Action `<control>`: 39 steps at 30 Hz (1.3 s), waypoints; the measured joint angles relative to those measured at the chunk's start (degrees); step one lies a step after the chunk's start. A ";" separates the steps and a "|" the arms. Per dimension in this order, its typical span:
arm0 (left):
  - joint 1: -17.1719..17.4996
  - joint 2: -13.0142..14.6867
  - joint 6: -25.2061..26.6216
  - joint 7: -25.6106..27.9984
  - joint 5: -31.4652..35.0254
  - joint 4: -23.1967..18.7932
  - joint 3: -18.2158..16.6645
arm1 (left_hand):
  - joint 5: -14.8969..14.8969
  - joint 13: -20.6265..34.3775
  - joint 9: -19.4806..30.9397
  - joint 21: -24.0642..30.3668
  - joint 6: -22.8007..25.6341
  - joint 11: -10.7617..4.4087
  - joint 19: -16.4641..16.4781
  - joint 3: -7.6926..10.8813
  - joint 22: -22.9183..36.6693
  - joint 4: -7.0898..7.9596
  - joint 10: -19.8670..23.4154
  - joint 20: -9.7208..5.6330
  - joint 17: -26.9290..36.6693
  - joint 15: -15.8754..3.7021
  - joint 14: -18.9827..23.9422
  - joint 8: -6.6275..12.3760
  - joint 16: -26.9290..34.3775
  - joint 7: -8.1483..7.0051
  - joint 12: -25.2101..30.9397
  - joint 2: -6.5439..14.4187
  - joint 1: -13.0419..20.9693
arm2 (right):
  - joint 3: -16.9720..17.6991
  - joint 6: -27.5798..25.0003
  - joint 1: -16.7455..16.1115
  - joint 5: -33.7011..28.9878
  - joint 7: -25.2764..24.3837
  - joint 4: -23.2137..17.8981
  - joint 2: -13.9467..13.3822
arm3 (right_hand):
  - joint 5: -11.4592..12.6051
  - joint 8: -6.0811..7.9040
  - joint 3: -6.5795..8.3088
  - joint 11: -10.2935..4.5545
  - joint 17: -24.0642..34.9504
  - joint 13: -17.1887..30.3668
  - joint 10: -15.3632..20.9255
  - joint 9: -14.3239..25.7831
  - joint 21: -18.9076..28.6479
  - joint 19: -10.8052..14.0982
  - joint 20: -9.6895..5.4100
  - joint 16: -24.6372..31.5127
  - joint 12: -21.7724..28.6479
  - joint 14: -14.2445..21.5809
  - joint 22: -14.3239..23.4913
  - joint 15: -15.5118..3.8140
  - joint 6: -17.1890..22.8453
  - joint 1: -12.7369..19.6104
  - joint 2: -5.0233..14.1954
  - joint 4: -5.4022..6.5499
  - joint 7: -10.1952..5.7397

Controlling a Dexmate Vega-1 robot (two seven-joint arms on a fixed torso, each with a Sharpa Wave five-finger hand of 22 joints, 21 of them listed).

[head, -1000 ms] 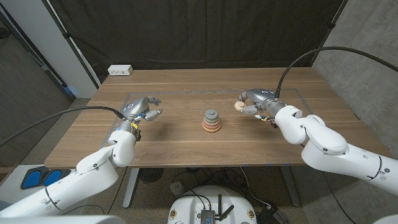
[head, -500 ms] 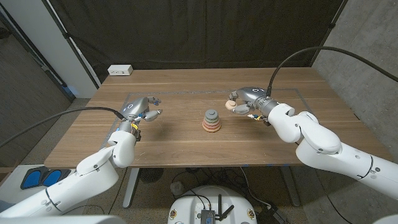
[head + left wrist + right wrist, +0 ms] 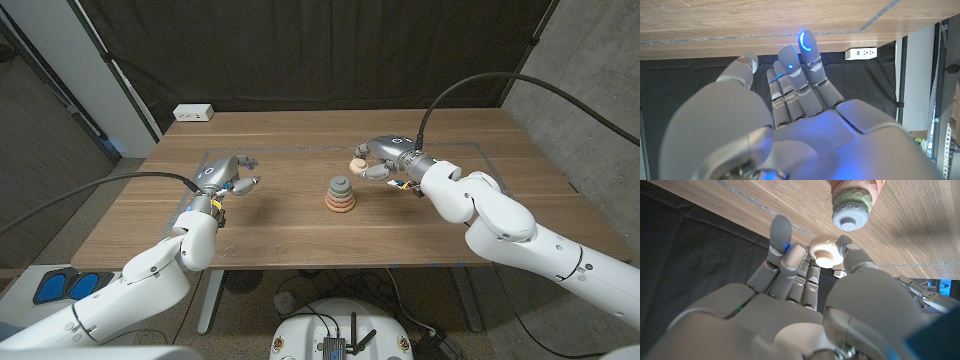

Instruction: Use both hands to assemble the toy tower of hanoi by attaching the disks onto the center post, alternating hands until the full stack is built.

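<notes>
right hand (image 3: 385, 160): pinching a small cream disk (image 3: 357, 163) between thumb and fingertips, raised above the worktop (image 3: 280, 225), near the tower on its right-hand, far side; the right wrist view shows the disk's centre knob facing the camera.
cream disk: looks light, stiff and smooth-edged, judging by its size and finish; a rim pinch that leaves the knob free seems the sensible hold, since it could slip or tilt.
tower (image 3: 340, 195): stacked disks on the post, about mid-worktop; pinkish ones low, green above, a grey-blue one on top.
step, as i judge it: carrying the cream disk over to the post; disk and tower top still need lining up.
left hand (image 3: 225, 175): holding nothing, fingers loosely apart, near the worktop's left edge, well apart from the tower.
power strip (image 3: 193, 113): far left corner.
</notes>
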 measured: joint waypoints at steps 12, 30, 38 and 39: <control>0.12 0.45 -1.26 -0.35 0.32 0.76 -0.35 | 0.00 0.00 0.00 0.00 0.00 0.00 0.00 0.00 0.00 0.00 0.00 0.00 -0.09 0.00 0.00 0.00 0.00 0.00 0.00 -0.06 -0.06 | -0.56 2.74 1.46 -2.46 2.71 1.73 3.42 | 0.00 -0.16 0.24 0.01 -0.01 0.04 0.01 -0.10 0.00 0.00 0.00 0.00 -0.12 0.32 0.28 -0.32 0.00 0.00 0.00 -0.24 0.00; 0.38 0.15 -1.87 -0.52 0.39 1.38 -1.03 | 0.00 0.00 -0.01 0.45 0.26 -0.31 0.00 0.40 0.00 0.09 0.34 0.00 0.28 -0.40 0.82 0.00 0.24 -0.27 0.00 -0.06 -0.06 | -2.20 4.36 3.90 -4.92 7.92 4.56 7.54 | -0.04 -0.39 0.24 0.43 -0.01 0.11 0.43 -0.24 -0.02 0.00 0.00 0.41 -0.57 0.32 0.28 -0.32 0.01 -0.02 0.02 -0.24 0.00; 0.14 -0.09 -1.88 -0.99 0.05 1.71 -1.16 | 0.00 0.00 -0.01 0.45 0.27 -0.31 0.93 0.58 0.00 -0.09 0.34 -0.30 0.42 -0.43 1.46 0.00 0.53 -0.27 0.00 -0.06 -0.06 | -3.77 4.45 5.91 -5.64 9.60 6.68 10.10 | -0.05 -0.44 0.24 0.43 -0.01 0.11 0.42 -0.22 -0.47 0.00 0.00 0.40 -0.60 0.32 0.17 -0.32 0.01 -0.27 0.27 -0.24 0.00; 0.06 -0.13 -1.88 -0.99 0.05 1.77 -1.16 | 0.00 -0.01 -0.01 0.45 0.27 -0.31 0.93 0.71 0.00 -0.23 0.34 -0.30 0.51 -0.63 1.67 0.00 0.68 -0.27 0.00 -0.06 -0.06 | -3.77 4.45 5.91 -5.76 9.84 6.68 10.10 | -0.05 -0.44 0.24 0.42 -0.01 0.11 0.42 -0.22 -0.47 -0.01 0.00 0.41 -0.60 0.32 0.23 -0.32 0.01 -0.27 0.27 -0.24 0.00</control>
